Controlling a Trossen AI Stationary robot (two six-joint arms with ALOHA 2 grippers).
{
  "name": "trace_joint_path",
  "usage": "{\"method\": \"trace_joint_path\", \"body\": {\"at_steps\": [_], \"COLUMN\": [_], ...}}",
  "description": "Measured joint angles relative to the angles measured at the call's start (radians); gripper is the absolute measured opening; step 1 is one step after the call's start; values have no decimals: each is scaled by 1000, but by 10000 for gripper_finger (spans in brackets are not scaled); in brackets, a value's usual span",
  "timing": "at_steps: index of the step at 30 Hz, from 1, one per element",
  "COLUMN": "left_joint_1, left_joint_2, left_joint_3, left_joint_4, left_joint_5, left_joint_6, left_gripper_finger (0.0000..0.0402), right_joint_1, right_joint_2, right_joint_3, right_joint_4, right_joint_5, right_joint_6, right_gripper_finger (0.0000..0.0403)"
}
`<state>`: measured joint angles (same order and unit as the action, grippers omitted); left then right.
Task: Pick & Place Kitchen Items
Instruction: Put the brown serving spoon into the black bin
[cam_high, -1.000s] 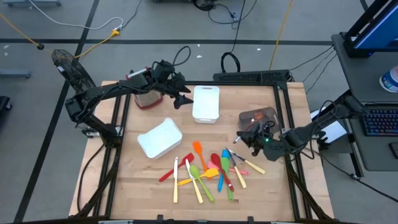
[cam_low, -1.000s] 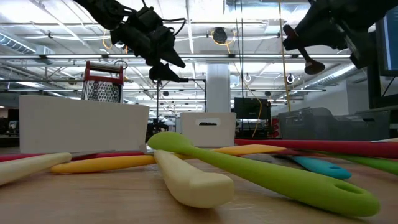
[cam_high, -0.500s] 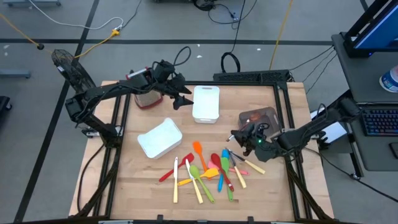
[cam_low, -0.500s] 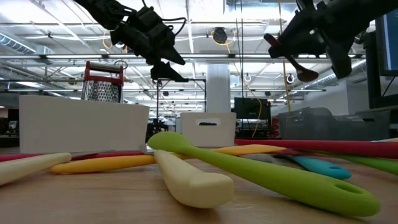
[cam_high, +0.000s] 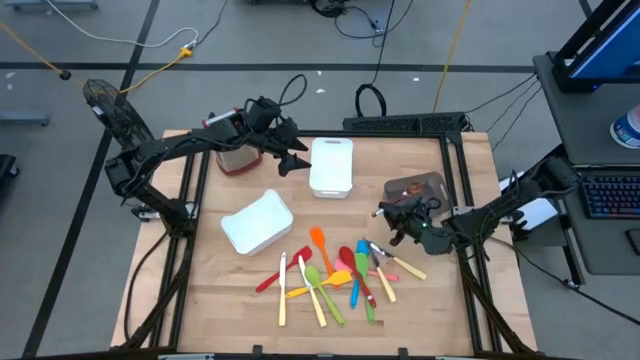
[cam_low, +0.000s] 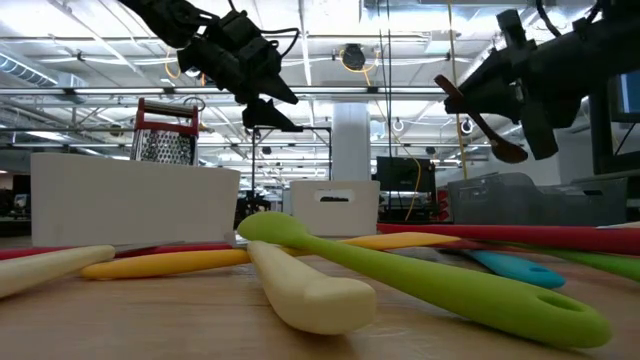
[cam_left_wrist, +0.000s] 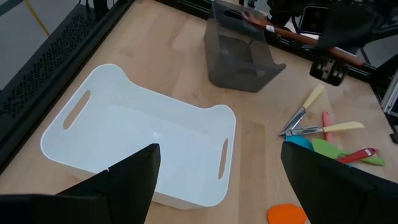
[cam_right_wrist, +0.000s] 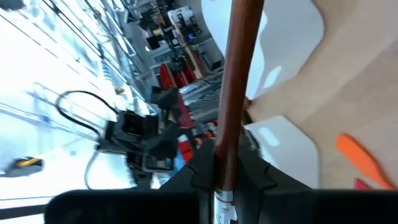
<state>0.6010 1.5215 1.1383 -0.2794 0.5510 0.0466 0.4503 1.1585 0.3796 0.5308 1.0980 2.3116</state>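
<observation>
Overhead view: wooden table (cam_high: 230, 300) carrying a heap of utensils (cam_high: 335, 275) in the lower centre of the frame — red, orange, green, blue, yellow, cream and pink pieces fanned together. White bin (cam_high: 257, 222) lies left of centre, a second white bin (cam_high: 331, 165) upper centre, a grey bin (cam_high: 415, 188) right of centre. Box grater with red top (cam_high: 232, 150) stands at upper left. Left gripper (cam_high: 293, 160), claw spread wide and empty, hangs between the grater and the upper white bin. Right gripper (cam_high: 400, 220) sits just below the grey bin, right of the heap.

Low view: green spatula (cam_low: 430, 285) and cream spatula (cam_low: 305, 290) fill the foreground, crossing each other, with a yellow piece (cam_low: 160, 262) behind at left. Left gripper (cam_low: 268, 112) at upper left, fingers apart, above the table. Right gripper (cam_low: 478, 92) at upper right, clamped on a brown wooden spoon (cam_low: 492, 135), bowl end tilted down, clear of the table.

Left wrist view: white bin (cam_left_wrist: 143, 149) at centre left, grey bin (cam_left_wrist: 241, 59) at top, several utensils at right edge.

Right wrist view: brown wooden handle (cam_right_wrist: 239, 87) runs up the middle of the frame, pinched at the bottom; orange piece (cam_right_wrist: 360, 155) at lower right.
</observation>
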Motion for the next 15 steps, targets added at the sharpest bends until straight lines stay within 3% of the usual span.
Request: {"method": "trace_joint_path", "body": {"at_steps": [15], "left_joint_1": [0], "left_joint_2": [0], "left_joint_3": [0], "left_joint_4": [0], "left_joint_5": [1], "left_joint_6": [-3], "left_gripper_finger": [340], "right_joint_1": [0], "right_joint_2": [1], "right_joint_3": [-79], "right_joint_4": [119], "right_joint_5": [83], "right_joint_6": [-3], "right_gripper_finger": [22]}}
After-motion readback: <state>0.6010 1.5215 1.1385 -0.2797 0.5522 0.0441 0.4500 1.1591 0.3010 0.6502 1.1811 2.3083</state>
